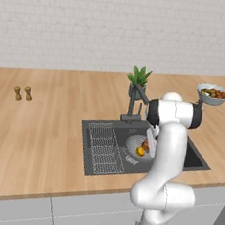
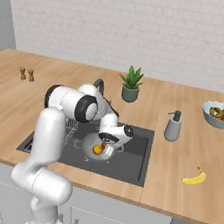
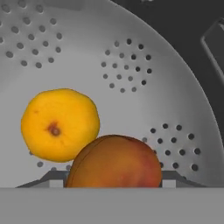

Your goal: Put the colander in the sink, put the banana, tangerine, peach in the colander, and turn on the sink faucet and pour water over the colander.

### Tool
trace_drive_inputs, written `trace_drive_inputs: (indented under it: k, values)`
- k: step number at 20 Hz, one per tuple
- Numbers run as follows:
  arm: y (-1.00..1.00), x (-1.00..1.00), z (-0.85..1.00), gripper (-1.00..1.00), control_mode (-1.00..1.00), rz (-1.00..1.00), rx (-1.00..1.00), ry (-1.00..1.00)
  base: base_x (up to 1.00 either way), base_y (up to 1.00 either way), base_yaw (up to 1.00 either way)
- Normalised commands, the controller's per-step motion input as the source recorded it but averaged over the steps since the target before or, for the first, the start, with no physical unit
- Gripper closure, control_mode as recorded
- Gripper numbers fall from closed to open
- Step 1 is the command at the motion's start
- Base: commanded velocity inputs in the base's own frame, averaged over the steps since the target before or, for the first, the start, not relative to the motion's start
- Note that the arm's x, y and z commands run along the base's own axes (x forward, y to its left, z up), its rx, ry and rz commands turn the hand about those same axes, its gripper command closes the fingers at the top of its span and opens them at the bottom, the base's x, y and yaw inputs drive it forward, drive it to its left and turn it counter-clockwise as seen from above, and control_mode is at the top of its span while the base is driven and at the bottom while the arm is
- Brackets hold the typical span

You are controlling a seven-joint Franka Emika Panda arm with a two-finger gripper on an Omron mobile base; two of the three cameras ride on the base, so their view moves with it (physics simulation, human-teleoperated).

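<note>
Sitting in the sink (image 1: pixel 198 160), just right of the wire rack (image 1: pixel 103 147): the colander (image 3: pixel 175 105), grey and perforated. Lying inside the colander, side by side and touching: the tangerine (image 3: pixel 59 124) and the peach (image 3: pixel 116 162). Showing in the hand view as bright yellow-orange with a small brown navel, the tangerine; darker reddish-orange and nearest the camera, the peach. Reaching down over the colander, the gripper (image 2: pixel 110 143), hovering directly above the peach. Flanking the peach on both sides in the hand view, the fingers (image 3: pixel 168 178), spread wide enough to take the fruit between them. Gripping or merely bracketing the peach: impossible to tell, since the contact points are hidden at the lower edge. In the right base view, glowing orange just under the hand, the fruit in the colander bowl.

Lying well apart from the sink on the tabletop (image 2: pixel 178 158), out to the right near the front edge: the banana (image 2: pixel 194 177). Standing at the back rim of the sink, the sink faucet (image 1: pixel 133 107), its spout arm angling down toward the arm. Growing just behind the faucet, a green potted plant (image 2: pixel 131 84). Resting beside the sink's right back corner, a grey soap dispenser (image 2: pixel 172 126). Holding mixed fruit farther right, a pale blue bowl (image 2: pixel 221 115). Standing far left on the tabletop, two small wooden shakers (image 1: pixel 22 93).
</note>
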Motion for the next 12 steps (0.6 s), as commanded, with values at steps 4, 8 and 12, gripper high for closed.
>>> trace_drive_inputs:
  k: [4, 8, 12]
  values:
    - [-0.04, -0.04, 0.24, -1.00, -1.00, 0.04, 0.12, -0.13, 0.00, 0.00, 0.00]
    - [0.00, -0.21, 0.81, -1.00, -1.00, 0.01, 0.13, -0.17, 0.00, 0.00, 0.00]
    - [0.00, -0.34, 1.00, -1.00, -1.00, 0.00, 0.07, -0.10, 0.00, 0.00, 0.00]
